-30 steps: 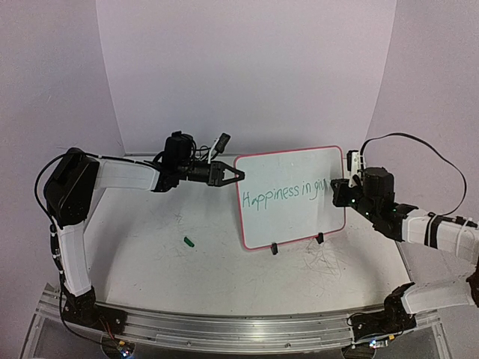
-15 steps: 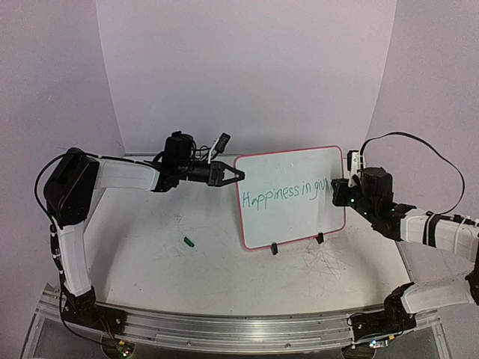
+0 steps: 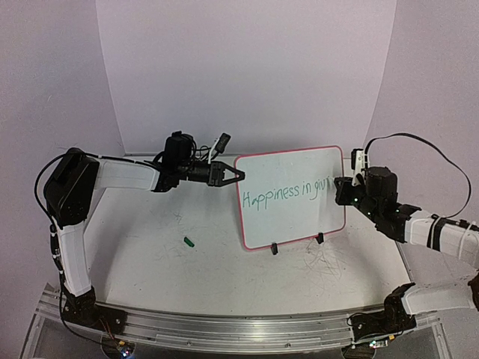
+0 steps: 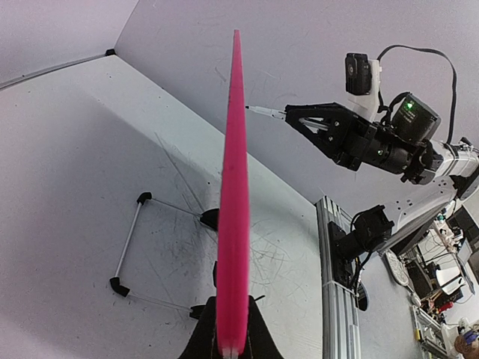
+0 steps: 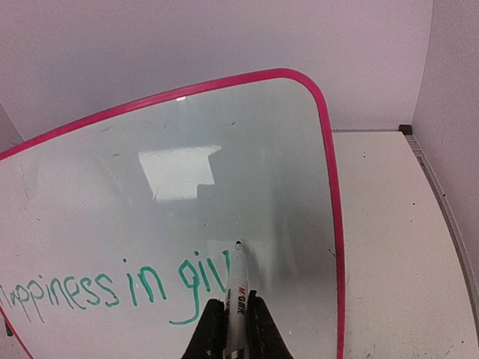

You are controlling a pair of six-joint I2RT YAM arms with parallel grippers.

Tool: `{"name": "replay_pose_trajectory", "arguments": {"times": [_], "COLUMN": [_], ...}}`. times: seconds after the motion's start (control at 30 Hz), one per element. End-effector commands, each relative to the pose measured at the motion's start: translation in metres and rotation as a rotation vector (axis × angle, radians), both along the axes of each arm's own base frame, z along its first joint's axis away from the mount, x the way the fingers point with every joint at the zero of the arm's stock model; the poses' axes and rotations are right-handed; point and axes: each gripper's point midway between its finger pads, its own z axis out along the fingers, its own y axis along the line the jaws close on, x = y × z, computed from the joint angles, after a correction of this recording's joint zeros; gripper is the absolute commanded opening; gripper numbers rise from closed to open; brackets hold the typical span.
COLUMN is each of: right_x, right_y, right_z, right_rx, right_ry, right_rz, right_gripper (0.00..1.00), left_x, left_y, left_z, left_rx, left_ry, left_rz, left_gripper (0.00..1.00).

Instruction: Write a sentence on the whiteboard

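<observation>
The whiteboard [image 3: 292, 168] stands on its clip feet [image 3: 275, 249] on the bench [image 3: 150, 254]. The left hand [image 4: 232, 340] is pinched onto its left edge, apparently steadying it. The right hand [image 5: 228, 318], the nearer one to the writing, pinches a marker [image 5: 238, 288] whose long axis points nearly square at the board. Its tip sits just right of the last letter of the sentence [image 5: 112, 288], "Happiness in giv"; contact cannot be told. Bare board lies between the tip and the pink rim [image 5: 334, 224], so the next stroke probably runs rightward.

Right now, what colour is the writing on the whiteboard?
The writing is green, clearest from the right wrist view.
</observation>
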Motion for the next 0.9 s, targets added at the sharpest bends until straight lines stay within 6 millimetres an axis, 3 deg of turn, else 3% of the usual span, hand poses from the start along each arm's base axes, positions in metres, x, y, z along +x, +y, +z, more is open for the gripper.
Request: {"name": "replay_pose_trajectory", "arguments": {"times": [0.0,0.67,0.87], "right_x": [-0.003,0.010,0.010], "right_y": [-0.003,0.004,0.002], "right_z": [0.001,0.003,-0.004], "right_rx": [0.011,0.025,0.022], "right_ry": [-0.002,-0.026,-0.005], "right_rz": [-0.007,-0.004,-0.017], "right_gripper": [0.00,0.00,0.00], "left_x": [-0.023,-0.023,-0.023], "left_y": [-0.010,-0.009,-0.009], "left_z": [0.001,0.002,0.002], "left_rx": [0.010,0.009,0.009], "left_ry": [0.010,0.007,0.007], "left_rz": [-0.065,-0.063,-0.064], "left_gripper": [0.00,0.00,0.00]}}
